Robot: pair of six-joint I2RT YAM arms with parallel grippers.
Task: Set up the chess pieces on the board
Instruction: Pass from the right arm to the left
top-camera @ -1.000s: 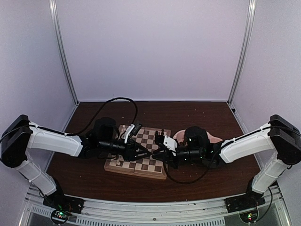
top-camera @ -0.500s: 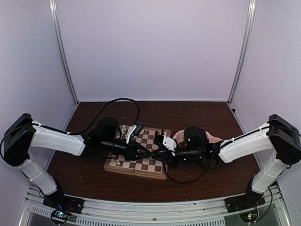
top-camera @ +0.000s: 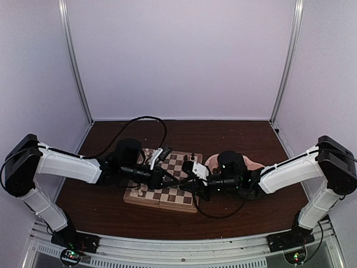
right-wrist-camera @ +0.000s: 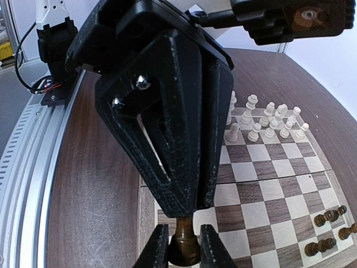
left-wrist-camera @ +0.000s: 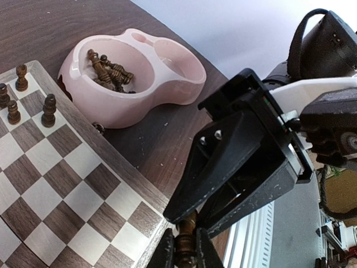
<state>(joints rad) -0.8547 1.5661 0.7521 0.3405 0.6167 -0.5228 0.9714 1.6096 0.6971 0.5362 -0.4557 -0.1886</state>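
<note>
Single dark piece (left-wrist-camera: 186, 241) in transfer, above the near right part of the board (left-wrist-camera: 39, 184). I read it as gripped at both ends. The left gripper (left-wrist-camera: 185, 254) has its fingers closed against the piece's sides, and the right gripper (right-wrist-camera: 183, 251) has its fingers pressed to the same piece from the opposite direction. Each wrist view shows the other arm's black fingers converging on the piece's far end. I judge this to be a hand-over between the arms, with neither side released.

Board: it lies on the table (left-wrist-camera: 67, 22) between the two arms, mostly bare. The cream pieces (right-wrist-camera: 233, 133) stand in a loose group along its left end. They look close to their home rows, though I cannot tell whether every one sits on its proper square. A few dark pieces on the board (left-wrist-camera: 49, 110) stand at the far right corner, and the squares around them are unfilled.

Supply: the pink double bowl (left-wrist-camera: 184, 84) sits just beside the board's right edge. One compartment holds a heap of dark pieces in the bowl (left-wrist-camera: 109, 70), and the other appears to hold none.

Progress, in my judgement: the cream side is largely placed, while the dark side is barely begun, with most of its set waiting in the bowl.
</note>
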